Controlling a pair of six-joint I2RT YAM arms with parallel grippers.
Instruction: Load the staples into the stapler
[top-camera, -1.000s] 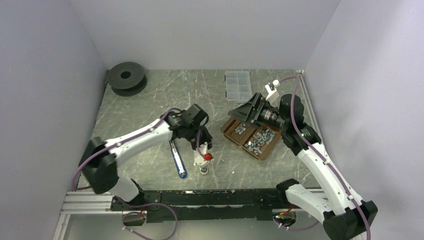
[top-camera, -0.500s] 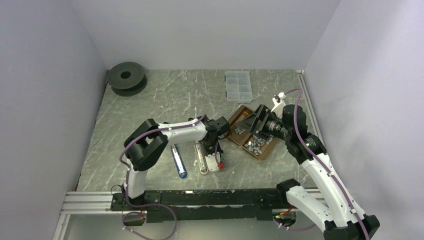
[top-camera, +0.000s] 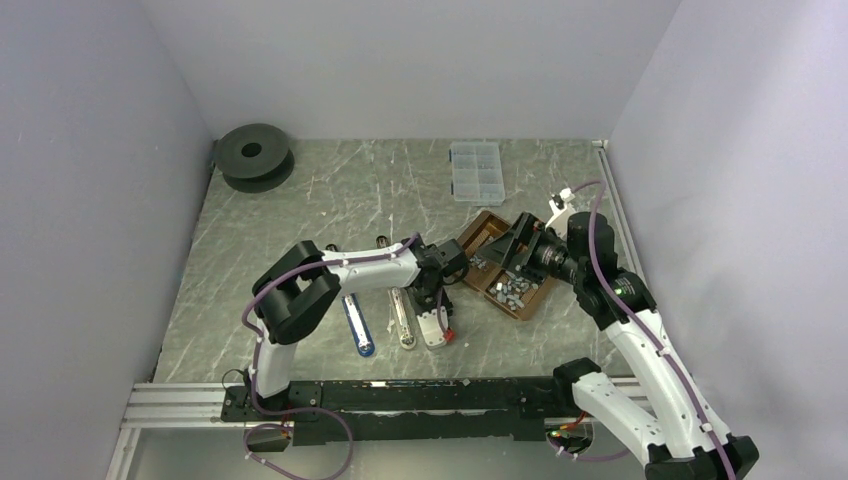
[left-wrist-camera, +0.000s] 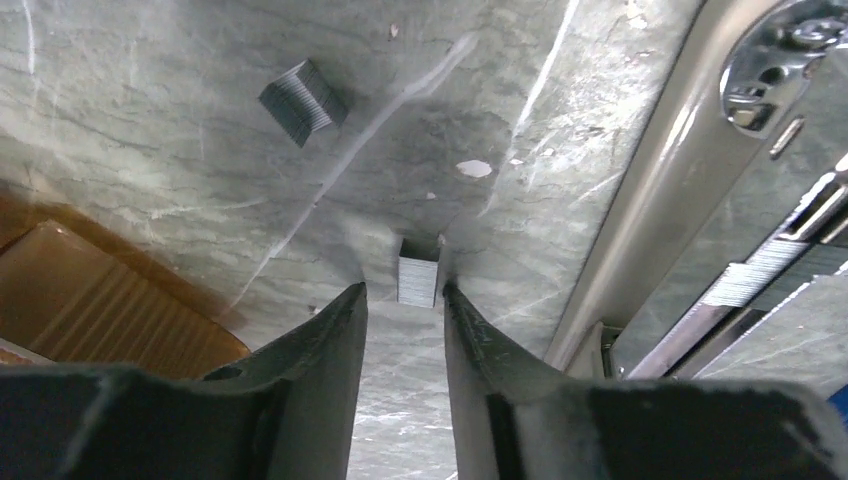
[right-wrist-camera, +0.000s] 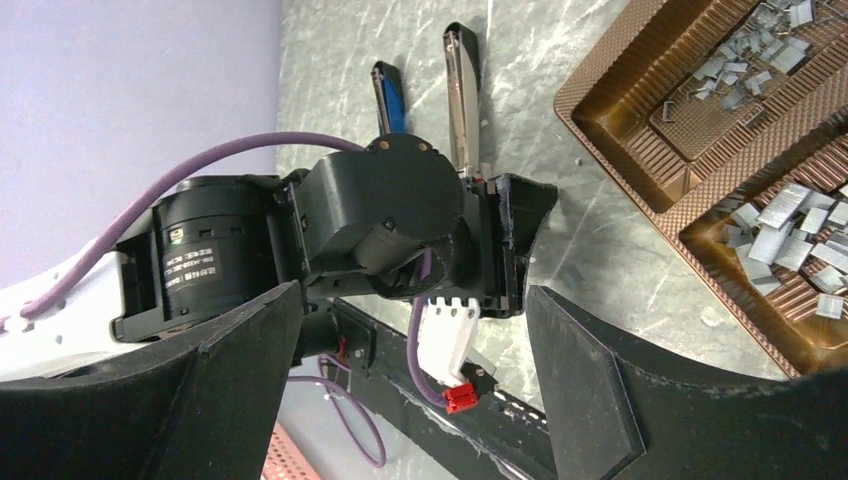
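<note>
Two staplers lie swung open on the table: a blue one (top-camera: 356, 325) and a pale one side by side. In the left wrist view a magazine rail (left-wrist-camera: 660, 180) runs up the right side with a row of staples (left-wrist-camera: 750, 282) in its channel. My left gripper (top-camera: 438, 298) points down at the table right of the staplers, jaws a little apart and holding nothing. A loose staple strip (left-wrist-camera: 418, 280) stands on the table just past its tips (left-wrist-camera: 405, 290); another strip (left-wrist-camera: 303, 100) lies farther off. My right gripper (right-wrist-camera: 415, 290) hangs wide open over the brown tray (top-camera: 480, 225) of staples (top-camera: 510, 288).
A clear compartment box (top-camera: 476, 170) sits at the back and a black spool (top-camera: 252, 155) in the far left corner. The brown tray's edge (left-wrist-camera: 80, 290) is close on the right of my left fingers. Walls close in three sides.
My left arm folded in and lowered its gripper to the table beside the staplers, and its jaws parted slightly. My right gripper dropped nearer the tray and widened.
</note>
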